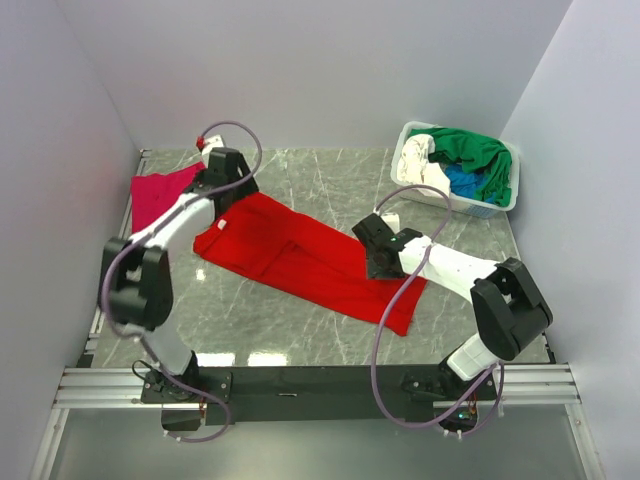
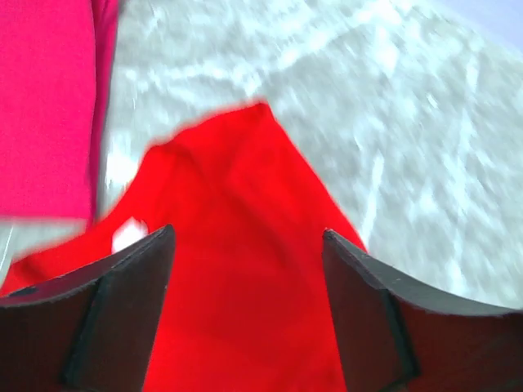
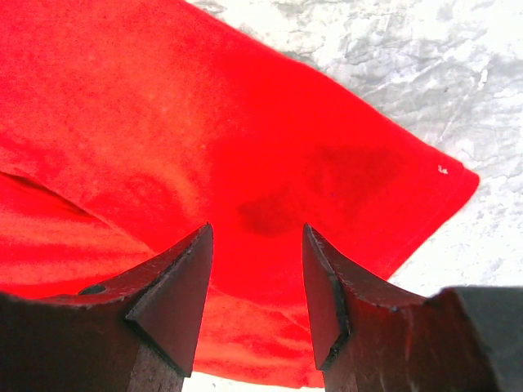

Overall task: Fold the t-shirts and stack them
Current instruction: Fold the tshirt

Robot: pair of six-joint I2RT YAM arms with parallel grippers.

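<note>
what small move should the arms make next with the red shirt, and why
Probably lower the left jaws onto the collar end of the red shirt and pinch it there. Both sets of jaws stand open above the shirt, left over the collar end and right over the hem end, holding nothing. The shirt lies long and narrow on the table, seemingly folded only lengthwise, so a crosswise fold looks due.

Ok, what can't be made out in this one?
- Top view: part of the red t-shirt lies under the right arm.
- Top view: shirts heaped in the basket; their number is unclear.
- Left wrist view: blurred; pink t-shirt cut off by the left edge.
- Right wrist view: red t-shirt cut off left and top.
</note>
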